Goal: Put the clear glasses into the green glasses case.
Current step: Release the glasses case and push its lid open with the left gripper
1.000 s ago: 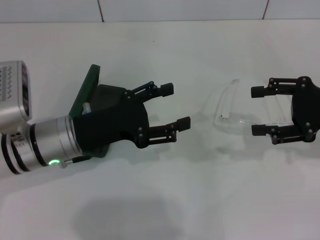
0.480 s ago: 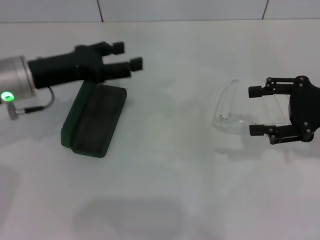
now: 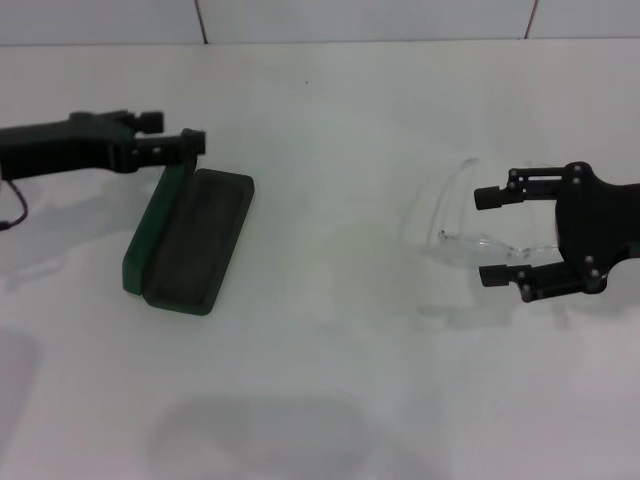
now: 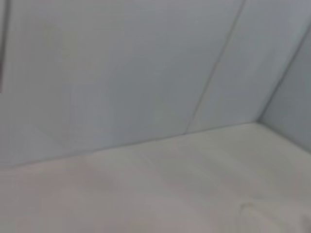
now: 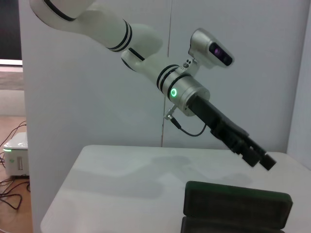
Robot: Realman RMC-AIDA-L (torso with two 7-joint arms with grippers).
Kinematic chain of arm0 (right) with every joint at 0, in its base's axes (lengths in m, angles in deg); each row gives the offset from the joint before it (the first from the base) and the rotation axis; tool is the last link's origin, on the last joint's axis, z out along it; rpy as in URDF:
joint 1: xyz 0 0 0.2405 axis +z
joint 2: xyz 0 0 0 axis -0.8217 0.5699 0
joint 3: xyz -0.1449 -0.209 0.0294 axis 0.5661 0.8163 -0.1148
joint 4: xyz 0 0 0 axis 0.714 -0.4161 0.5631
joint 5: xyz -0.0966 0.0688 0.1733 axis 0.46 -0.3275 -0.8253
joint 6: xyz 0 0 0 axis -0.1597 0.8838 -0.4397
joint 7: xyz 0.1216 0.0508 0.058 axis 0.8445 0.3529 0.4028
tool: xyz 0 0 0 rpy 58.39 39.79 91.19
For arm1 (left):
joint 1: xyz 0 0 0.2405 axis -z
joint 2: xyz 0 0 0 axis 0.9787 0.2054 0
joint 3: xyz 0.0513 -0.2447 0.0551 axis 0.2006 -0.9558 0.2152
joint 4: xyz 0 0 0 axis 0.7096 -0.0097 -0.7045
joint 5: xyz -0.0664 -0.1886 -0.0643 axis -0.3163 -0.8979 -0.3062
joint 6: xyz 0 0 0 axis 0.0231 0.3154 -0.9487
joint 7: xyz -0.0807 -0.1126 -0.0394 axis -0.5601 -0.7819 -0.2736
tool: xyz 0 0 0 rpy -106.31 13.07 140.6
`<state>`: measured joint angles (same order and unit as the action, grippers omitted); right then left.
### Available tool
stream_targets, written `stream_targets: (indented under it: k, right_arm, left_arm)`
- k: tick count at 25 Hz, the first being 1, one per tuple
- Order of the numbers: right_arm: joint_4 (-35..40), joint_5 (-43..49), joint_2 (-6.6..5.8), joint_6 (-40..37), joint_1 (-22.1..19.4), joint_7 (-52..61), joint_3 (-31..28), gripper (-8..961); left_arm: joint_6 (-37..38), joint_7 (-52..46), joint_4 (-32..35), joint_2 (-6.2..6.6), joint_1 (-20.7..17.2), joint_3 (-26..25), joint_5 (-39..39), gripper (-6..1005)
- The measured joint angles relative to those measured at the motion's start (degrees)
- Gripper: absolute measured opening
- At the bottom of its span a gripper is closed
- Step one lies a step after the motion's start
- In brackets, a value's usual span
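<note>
The green glasses case (image 3: 195, 240) lies open on the left of the white table, its lid standing up along its left side; it also shows in the right wrist view (image 5: 237, 206). My left gripper (image 3: 172, 131) hovers open just beyond the case's far end and holds nothing. The clear glasses (image 3: 453, 215) lie on the right of the table. My right gripper (image 3: 488, 236) is open well above them, with nothing between its fingers. The left wrist view shows only wall and table.
The white table (image 3: 330, 350) meets a light tiled wall (image 3: 360, 20) at the back. My left arm (image 5: 146, 43) reaches in from the left above the table.
My left gripper has swung back from over the case to the far left, uncovering the open case. My right gripper has crept left, high above the glasses.
</note>
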<state>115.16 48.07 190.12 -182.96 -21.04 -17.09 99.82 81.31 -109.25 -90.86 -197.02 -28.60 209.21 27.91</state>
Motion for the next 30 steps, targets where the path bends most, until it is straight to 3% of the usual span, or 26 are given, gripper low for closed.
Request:
stream_targets:
  k: [8, 21, 30]
  right_arm:
    - [1.1, 0.2, 0.44, 0.1, 0.1, 0.0, 0.0, 777]
    - [1.7, 1.9, 0.93, 2.0, 0.6, 0.0, 0.0, 777]
    - [1.7, 2.4, 0.90, 2.3, 0.2, -0.6, 0.0, 778]
  left_arm:
    - [-7.7, -0.4, 1.7, -0.26, -0.1, 0.0, 5.0, 873]
    - [-12.6, -1.8, 4.2, -0.24, 1.4, 0.0, 10.7, 869]
    - [-12.7, -1.3, 4.0, 0.09, 1.7, 0.0, 10.7, 524]
